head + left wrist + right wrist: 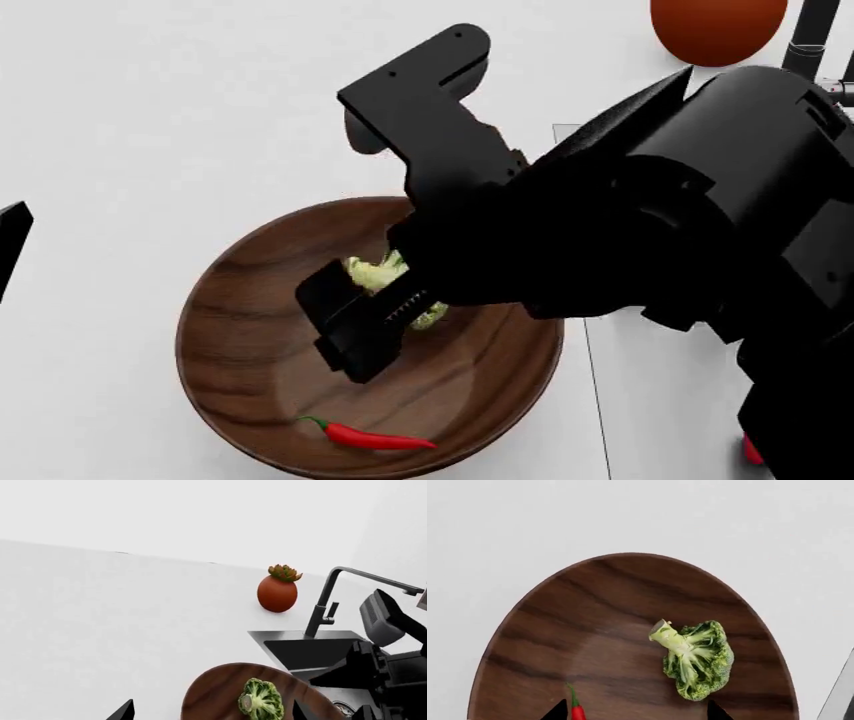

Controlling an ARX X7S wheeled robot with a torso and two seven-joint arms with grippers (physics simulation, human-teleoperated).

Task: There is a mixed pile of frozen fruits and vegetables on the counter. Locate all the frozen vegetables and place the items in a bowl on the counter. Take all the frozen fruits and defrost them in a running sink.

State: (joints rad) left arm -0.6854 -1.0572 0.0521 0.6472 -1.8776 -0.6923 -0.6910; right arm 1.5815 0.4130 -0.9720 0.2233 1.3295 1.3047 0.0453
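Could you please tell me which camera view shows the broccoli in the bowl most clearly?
The right wrist view: the broccoli lies whole and unobstructed in the bowl. In the head view the right arm covers most of it. The left wrist view shows it small, at the frame edge.

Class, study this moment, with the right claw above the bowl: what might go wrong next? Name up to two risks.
1. The right claw hangs low over the broccoli in the bowl; moving away sideways might catch the rim and shove the bowl.
2. The bowl sits close to the sink edge, so a shove could tip it and the chili in.
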